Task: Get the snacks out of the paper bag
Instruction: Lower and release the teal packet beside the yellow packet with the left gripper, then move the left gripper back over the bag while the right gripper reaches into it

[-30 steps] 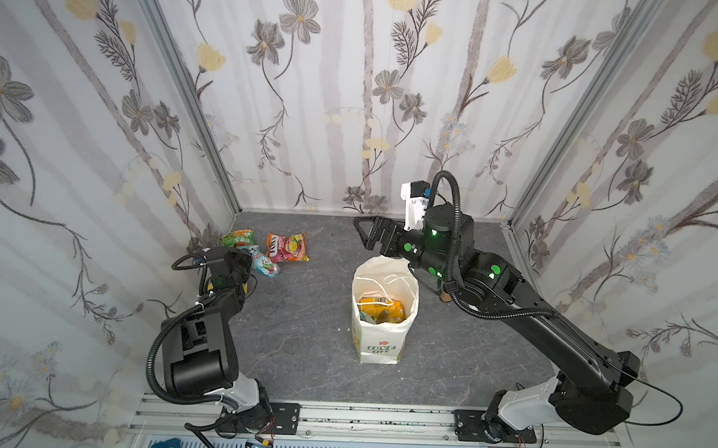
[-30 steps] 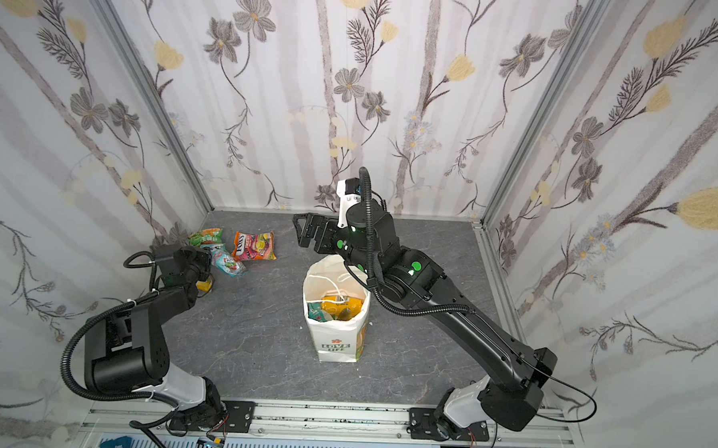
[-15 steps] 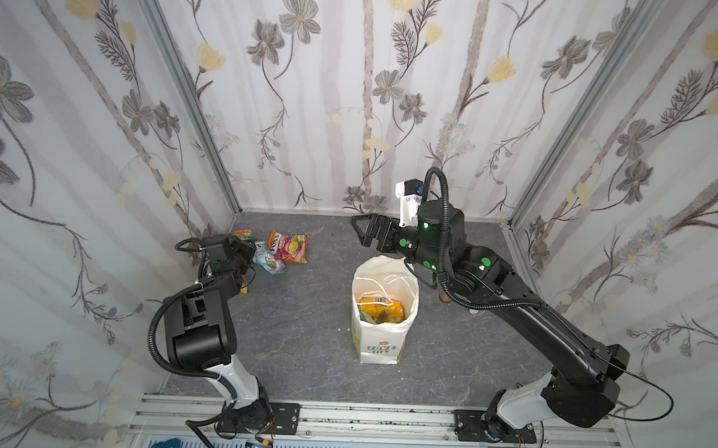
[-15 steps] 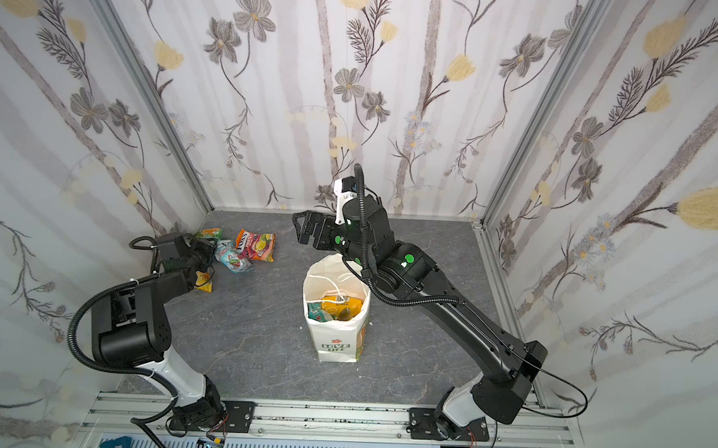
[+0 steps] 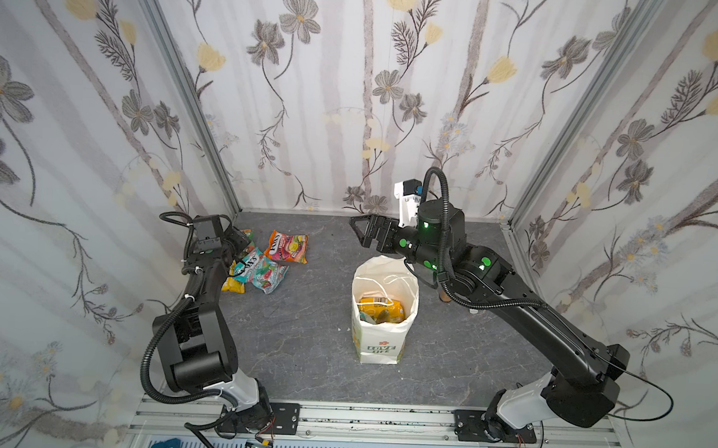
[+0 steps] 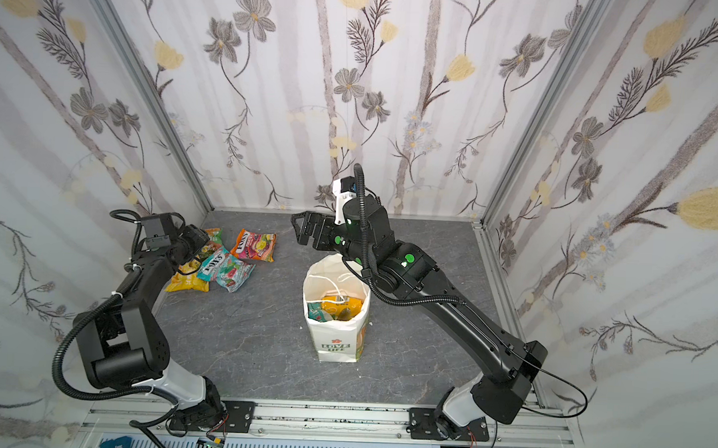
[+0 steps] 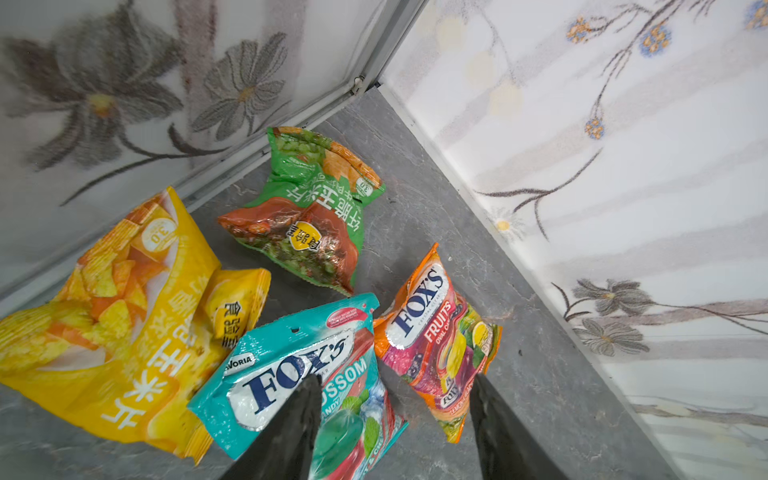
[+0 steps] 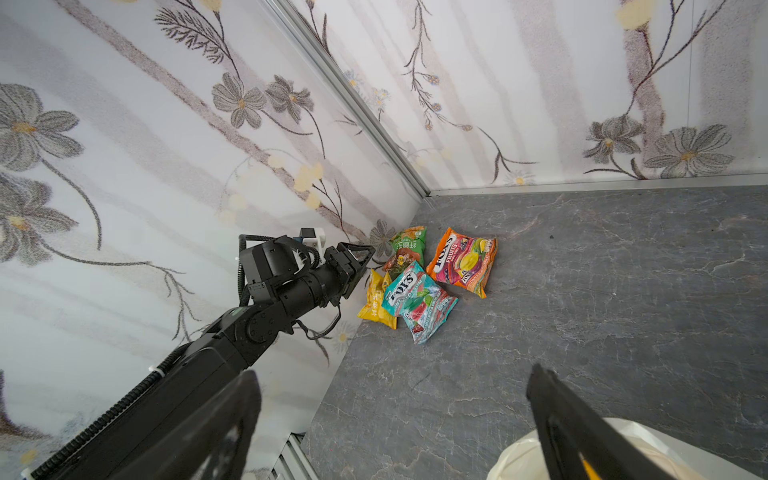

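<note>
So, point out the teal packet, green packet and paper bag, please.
teal packet [image 7: 274, 374]: left wrist view, white label.
green packet [image 7: 307, 212]: left wrist view, its middle.
paper bag [image 5: 379, 336]: in a top view, front wall.

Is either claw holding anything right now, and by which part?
Nothing is held. The left gripper hangs open above the teal packet; the right gripper is open and empty near the paper bag.

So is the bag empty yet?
No. The upright bag holds yellow and green packets, visible through its open top.

Grey tabletop [image 5: 302, 347] w/ 4 snacks [image 5: 265, 272], paper bag [image 5: 379, 343]
</note>
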`<act>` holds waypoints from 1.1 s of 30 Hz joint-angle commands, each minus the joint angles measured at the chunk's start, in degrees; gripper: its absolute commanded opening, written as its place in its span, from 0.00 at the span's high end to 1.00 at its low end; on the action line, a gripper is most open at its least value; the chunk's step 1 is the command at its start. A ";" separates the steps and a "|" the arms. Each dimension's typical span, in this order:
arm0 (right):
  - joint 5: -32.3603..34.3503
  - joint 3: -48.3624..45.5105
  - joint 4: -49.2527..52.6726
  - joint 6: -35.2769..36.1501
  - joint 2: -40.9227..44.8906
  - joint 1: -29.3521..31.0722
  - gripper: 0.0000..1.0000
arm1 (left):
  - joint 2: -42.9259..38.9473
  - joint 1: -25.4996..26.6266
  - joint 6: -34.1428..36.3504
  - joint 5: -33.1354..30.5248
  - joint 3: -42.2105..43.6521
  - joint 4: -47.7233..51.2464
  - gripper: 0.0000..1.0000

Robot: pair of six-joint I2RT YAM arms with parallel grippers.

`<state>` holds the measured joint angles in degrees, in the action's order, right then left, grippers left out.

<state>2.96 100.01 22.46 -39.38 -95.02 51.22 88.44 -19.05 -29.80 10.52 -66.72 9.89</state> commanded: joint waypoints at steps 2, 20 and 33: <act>-1.24 0.19 -2.42 0.09 -0.48 -0.16 0.01 | -5.00 0.28 3.57 -0.89 -1.23 6.23 0.38; -4.14 -1.27 -0.74 -0.66 1.80 -1.29 0.01 | -33.22 17.22 3.74 -0.88 -7.90 21.32 0.14; -5.86 -6.20 2.76 -2.37 5.74 -1.42 0.02 | -31.47 33.79 15.36 11.64 -27.54 37.33 0.00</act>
<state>-1.83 94.19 23.44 -40.56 -89.21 49.80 56.12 12.67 -18.61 16.75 -92.12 43.09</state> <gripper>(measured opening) 0.978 0.996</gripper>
